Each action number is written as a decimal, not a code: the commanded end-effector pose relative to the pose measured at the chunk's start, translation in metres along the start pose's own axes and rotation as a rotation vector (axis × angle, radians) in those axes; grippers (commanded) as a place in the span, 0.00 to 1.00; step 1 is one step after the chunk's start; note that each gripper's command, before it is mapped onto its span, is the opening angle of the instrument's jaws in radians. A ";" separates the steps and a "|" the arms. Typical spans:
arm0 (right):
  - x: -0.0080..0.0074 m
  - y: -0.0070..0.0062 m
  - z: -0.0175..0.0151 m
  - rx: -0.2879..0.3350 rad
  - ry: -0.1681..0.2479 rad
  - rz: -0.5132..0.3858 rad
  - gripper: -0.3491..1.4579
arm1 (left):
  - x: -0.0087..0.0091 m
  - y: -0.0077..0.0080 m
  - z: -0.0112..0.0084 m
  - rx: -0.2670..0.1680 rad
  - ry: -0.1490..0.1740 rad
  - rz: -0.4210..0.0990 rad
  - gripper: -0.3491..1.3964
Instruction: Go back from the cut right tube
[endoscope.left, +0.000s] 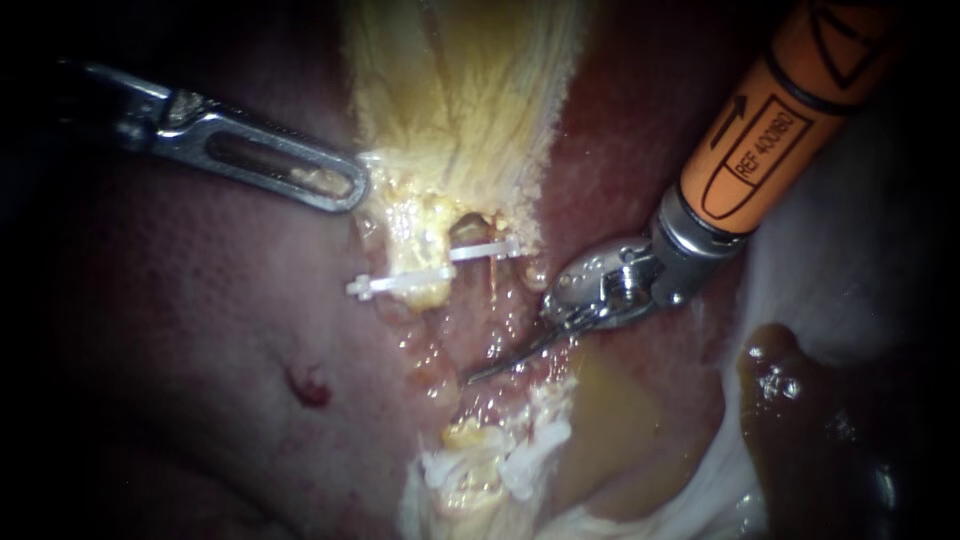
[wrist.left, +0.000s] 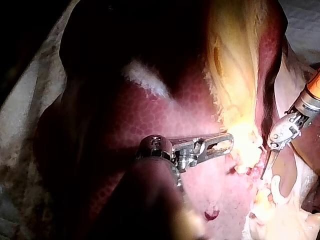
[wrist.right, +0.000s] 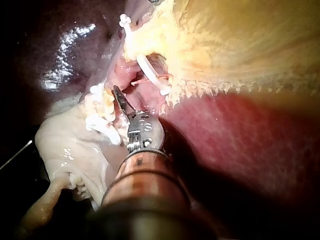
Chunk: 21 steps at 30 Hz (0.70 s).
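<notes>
Cut right tube (endoscope.left: 483, 222) is sitting under a white clip (endoscope.left: 487, 250), just beside my right instrument (endoscope.left: 480, 375), whose thin jaws are lying pressed together over the wet gap. Being soft, slick and easily torn, it is best left untouched. My left instrument (endoscope.left: 352, 188) is pinching yellow tissue (endoscope.left: 450, 100) between its jaws. Printed marks are showing on the orange sleeve (endoscope.left: 790, 110); I am leaving them unread.

Left instrument (endoscope.left: 352, 188): shaft enters from the left, nearly level, tip pointing right and slightly down.
Right instrument (endoscope.left: 482, 372): orange shaft enters from the upper right, wrist bent, tip pointing down-left.
Right jaws: thin curved blades, lying together, holding nothing.
</notes>
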 end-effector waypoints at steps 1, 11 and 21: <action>0.0000 -0.0001 0.0000 0.002 0.008 -0.001 0.00 | 0.0000 0.0001 0.0000 0.000 0.000 0.000 0.00; 0.0004 -0.0009 0.0004 0.010 0.088 -0.004 0.42 | 0.0000 0.0003 0.0000 0.001 0.001 0.000 0.00; 0.0005 -0.0012 0.0006 -0.039 0.151 0.003 0.89 | 0.0000 0.0003 -0.0001 0.001 0.001 0.000 0.00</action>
